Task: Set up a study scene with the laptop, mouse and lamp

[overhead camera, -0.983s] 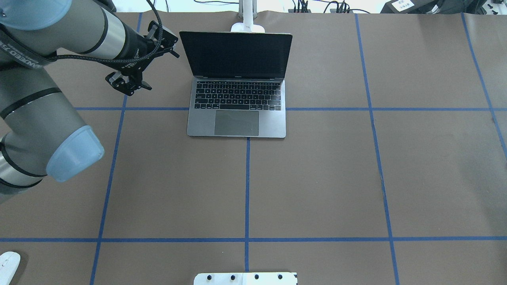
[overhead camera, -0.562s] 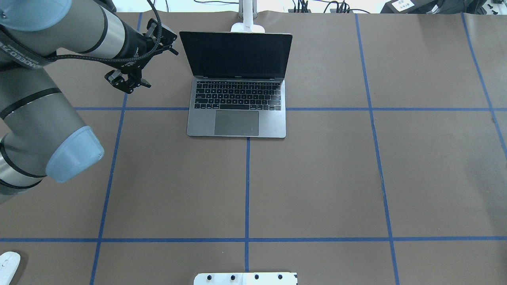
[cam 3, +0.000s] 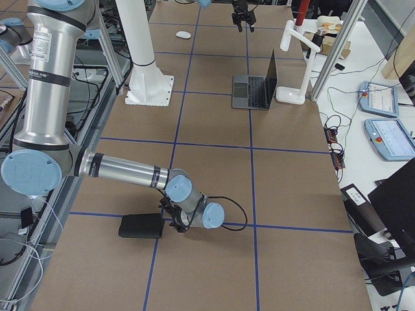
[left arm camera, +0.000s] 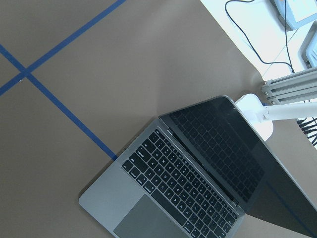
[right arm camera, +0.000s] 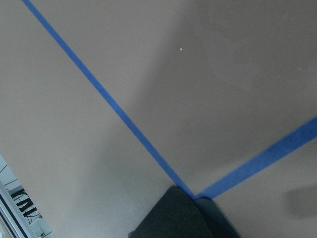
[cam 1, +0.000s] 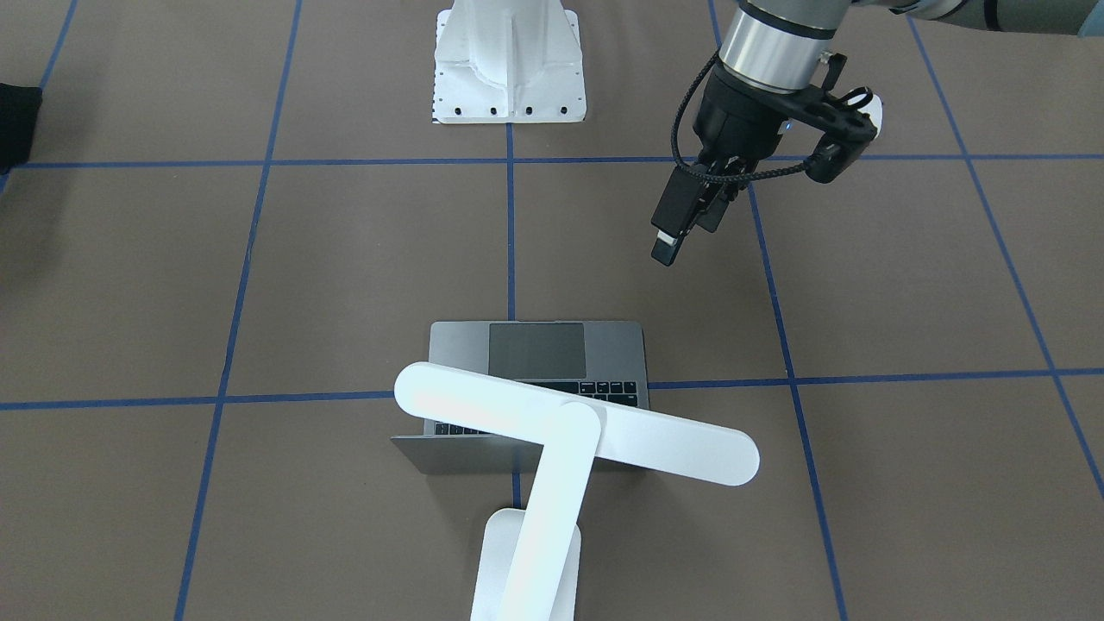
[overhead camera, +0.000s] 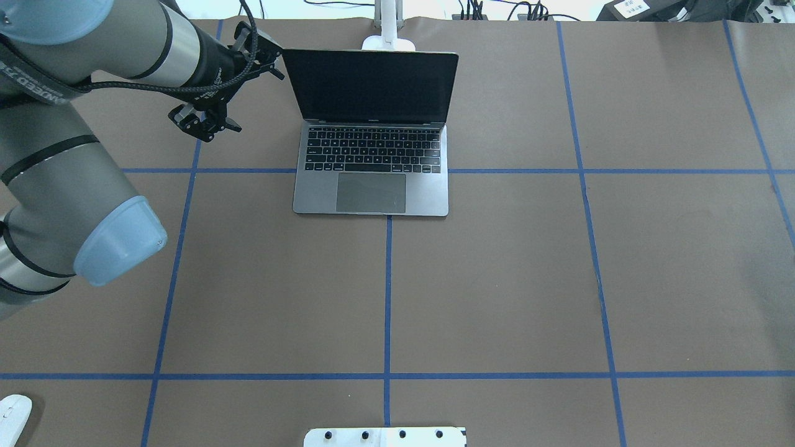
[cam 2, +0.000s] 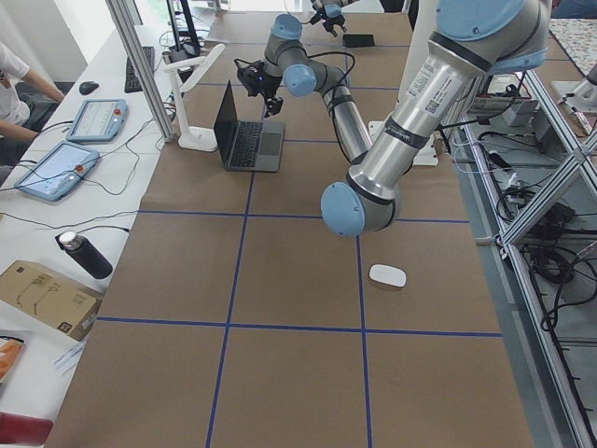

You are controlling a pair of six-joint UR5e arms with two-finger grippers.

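The left gripper (overhead camera: pixel 210 127), jaws apart and empty, has crept slightly farther out. The open laptop (overhead camera: pixel 372 192) sits just to its right, apart, far-centre on the counter (overhead camera: pixel 497 279) (so probably finished). The mouse (overhead camera: pixel 12 417) waits near-left. Right gripper (cam 3: pixel 175 219): I cannot tell its state.

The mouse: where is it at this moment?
In the overhead view the mouse lies at the bottom-left corner, on the robot's left side, far from the laptop.
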